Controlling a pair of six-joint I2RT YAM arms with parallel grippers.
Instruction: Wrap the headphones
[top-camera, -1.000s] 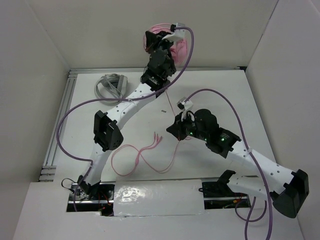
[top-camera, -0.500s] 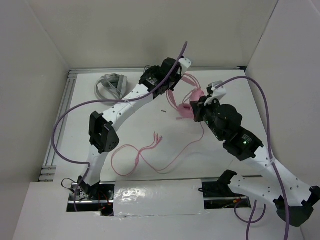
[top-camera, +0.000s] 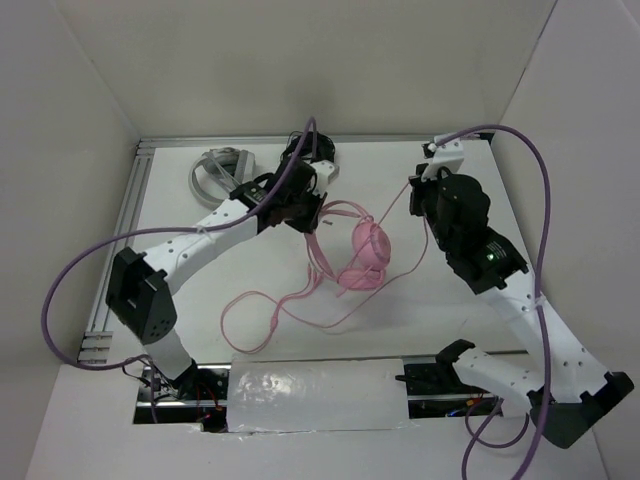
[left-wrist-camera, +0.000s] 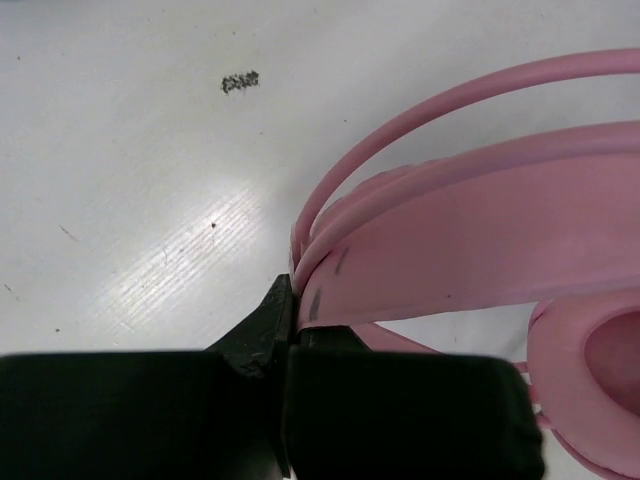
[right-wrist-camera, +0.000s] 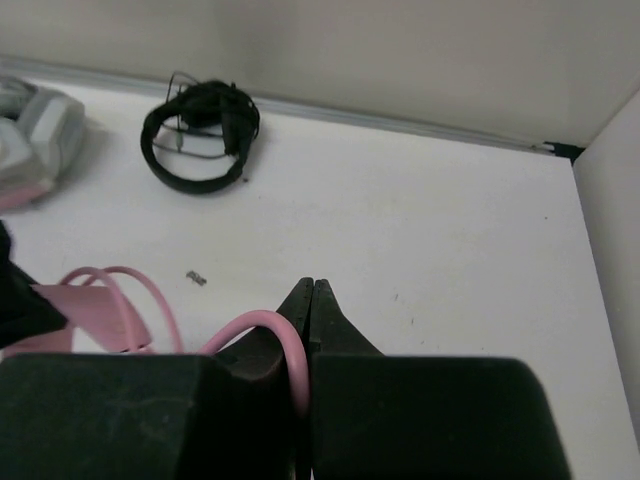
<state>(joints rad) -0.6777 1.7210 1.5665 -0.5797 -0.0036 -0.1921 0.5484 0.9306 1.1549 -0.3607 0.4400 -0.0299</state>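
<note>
Mid-frame, we see the left gripper (left-wrist-camera: 290, 300) pinching the headphones (top-camera: 365, 255) by the headband (left-wrist-camera: 480, 230) — the right gripper (right-wrist-camera: 311, 295) pinching the cable (right-wrist-camera: 262, 316).

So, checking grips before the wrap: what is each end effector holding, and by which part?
Left end effector: the headphones, by the headband. Right end effector: their cable.

L pincer (left-wrist-camera: 290, 305) & R pincer (right-wrist-camera: 309, 292) both clamped.

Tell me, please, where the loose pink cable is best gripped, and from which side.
Grip the cable at its open loop near the table's front edge, coming straight down across the strand: it lies flat there, well apart from the headphones.
</note>
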